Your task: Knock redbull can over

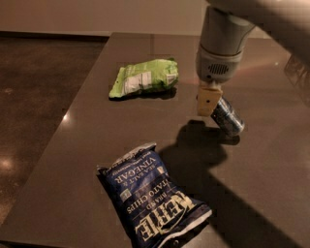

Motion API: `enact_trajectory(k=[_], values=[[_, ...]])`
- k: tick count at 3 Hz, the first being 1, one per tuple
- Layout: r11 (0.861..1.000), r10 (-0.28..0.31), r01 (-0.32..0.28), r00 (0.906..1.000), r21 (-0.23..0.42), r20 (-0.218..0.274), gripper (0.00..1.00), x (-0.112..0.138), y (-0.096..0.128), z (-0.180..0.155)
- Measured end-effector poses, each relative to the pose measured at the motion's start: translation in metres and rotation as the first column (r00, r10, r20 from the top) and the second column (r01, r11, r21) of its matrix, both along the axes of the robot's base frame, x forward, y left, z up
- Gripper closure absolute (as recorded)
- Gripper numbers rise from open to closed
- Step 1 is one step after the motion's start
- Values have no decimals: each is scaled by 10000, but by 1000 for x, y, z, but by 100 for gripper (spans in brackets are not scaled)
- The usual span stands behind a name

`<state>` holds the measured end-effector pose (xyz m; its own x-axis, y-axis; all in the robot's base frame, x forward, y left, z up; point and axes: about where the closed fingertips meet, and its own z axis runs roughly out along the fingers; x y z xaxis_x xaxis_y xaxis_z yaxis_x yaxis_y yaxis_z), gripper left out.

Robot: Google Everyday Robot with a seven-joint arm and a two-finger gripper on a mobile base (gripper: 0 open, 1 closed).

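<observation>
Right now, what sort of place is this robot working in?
Probably an office snack area or break room: a dark polished counter holds a green chip bag, a blue Kettle chip bag and a tilted redbull can, with a plain wall behind. The gripper holds the can's upper end.

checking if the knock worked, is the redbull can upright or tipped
Tipped. The redbull can slants down to the right, not vertical, its upper end held in the gripper. Whether it lies fully flat: cannot tell.

Grey vented wrist [219, 65], tan end effector [208, 105] beneath
</observation>
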<state>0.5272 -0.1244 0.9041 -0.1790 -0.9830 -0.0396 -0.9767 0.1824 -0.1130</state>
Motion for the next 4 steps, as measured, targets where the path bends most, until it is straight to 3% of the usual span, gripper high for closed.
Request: enact_trajectory(k=[2,4], values=[[9908,733,-771,9966,-1111,-378,44,-9,16,-20],[9920,796,-803,9968,-977,-104,1,-2,21,-21]])
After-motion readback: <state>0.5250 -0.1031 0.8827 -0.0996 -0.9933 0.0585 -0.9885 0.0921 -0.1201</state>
